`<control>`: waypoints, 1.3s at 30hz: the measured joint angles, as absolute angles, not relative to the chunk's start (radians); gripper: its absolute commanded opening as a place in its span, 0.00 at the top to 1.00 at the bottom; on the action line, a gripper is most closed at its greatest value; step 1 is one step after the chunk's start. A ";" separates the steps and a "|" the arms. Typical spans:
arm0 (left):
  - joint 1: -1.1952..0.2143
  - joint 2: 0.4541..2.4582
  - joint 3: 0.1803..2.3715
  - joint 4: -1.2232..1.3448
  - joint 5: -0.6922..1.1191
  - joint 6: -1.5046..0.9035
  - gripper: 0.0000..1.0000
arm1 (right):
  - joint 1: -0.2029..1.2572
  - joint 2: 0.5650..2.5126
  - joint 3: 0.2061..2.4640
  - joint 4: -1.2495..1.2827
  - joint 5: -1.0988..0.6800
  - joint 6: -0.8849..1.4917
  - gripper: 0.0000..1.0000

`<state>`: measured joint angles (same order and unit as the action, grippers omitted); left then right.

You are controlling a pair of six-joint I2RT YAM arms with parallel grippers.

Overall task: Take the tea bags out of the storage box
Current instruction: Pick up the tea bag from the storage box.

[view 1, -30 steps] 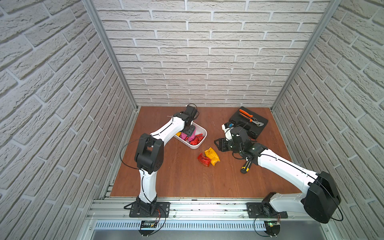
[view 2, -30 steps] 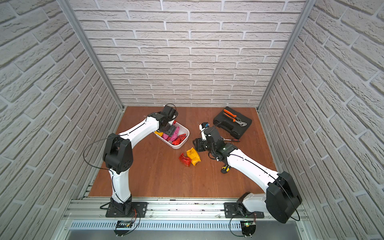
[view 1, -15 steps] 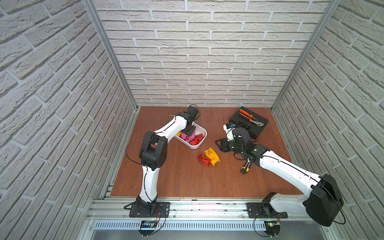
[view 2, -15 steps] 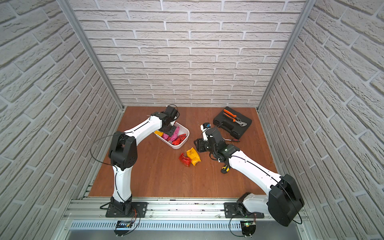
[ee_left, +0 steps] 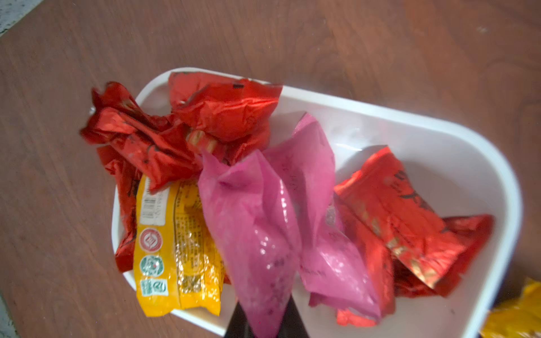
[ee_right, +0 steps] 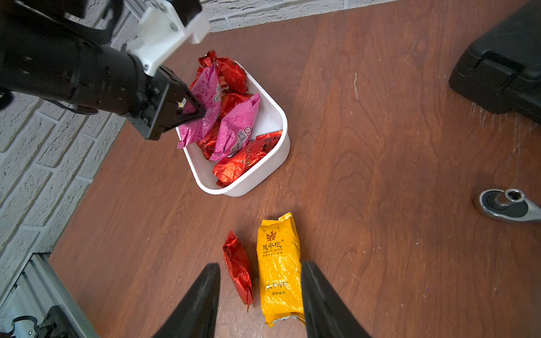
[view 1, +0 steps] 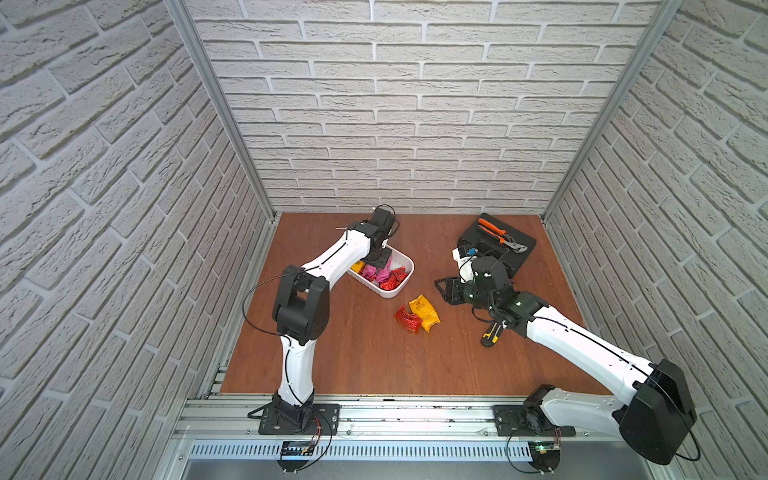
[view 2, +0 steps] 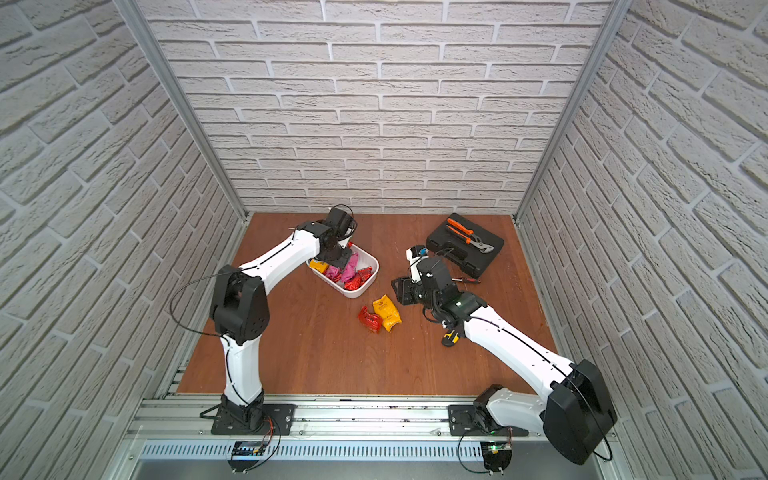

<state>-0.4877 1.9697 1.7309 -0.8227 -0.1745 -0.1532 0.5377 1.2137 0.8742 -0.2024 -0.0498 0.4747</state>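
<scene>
Nearest me, my right hand (ee_right: 260, 264) hangs released and empty over the bench (ee_right: 380, 175), fingers framing the red tea bag (ee_right: 238, 269) and yellow tea bag (ee_right: 278, 269) already out, seemingly not touching them; beyond, the storage box (ee_right: 263, 172) holds the other tea bags (ee_right: 243, 159) in a loose heap; over it my left hand (ee_right: 199, 112) is clenched on a pink tea bag (ee_right: 205, 96) near its edge, so it should lift free of its neighbours.

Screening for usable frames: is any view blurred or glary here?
Left wrist view: soft throughout, the crinkly pink foil sachet in the left gripper smeared. Right wrist view: sharp, print legible on the yellow foil sachet. Both top views: wide-angle, brick walls splay, contents small.
</scene>
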 measured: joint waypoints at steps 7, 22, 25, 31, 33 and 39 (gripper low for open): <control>-0.465 1.658 1.489 -0.595 0.072 -0.341 1.00 | 0.533 1.212 0.875 -0.214 -0.048 0.506 0.41; -0.388 1.543 1.143 0.066 0.743 -0.662 1.00 | 0.453 1.362 1.145 -0.220 -0.461 0.517 0.40; -0.388 1.535 1.108 0.114 0.802 -0.686 1.00 | 0.440 1.375 1.182 -0.229 -0.515 0.513 0.41; -0.389 1.515 1.087 0.166 0.877 -0.711 1.00 | 0.410 1.378 1.190 -0.231 -0.543 0.517 0.42; -0.389 1.511 1.087 0.177 0.894 -0.712 1.00 | 0.408 1.388 1.194 -0.230 -0.554 0.526 0.43; -0.389 1.510 1.087 0.195 0.940 -0.718 1.00 | 0.408 1.424 1.197 -0.210 -0.580 0.570 0.49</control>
<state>-0.3893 1.5101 1.0866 0.1951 0.9401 -0.7177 0.4076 1.4242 1.1969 -0.2100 -0.5800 0.5697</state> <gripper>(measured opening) 0.073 0.523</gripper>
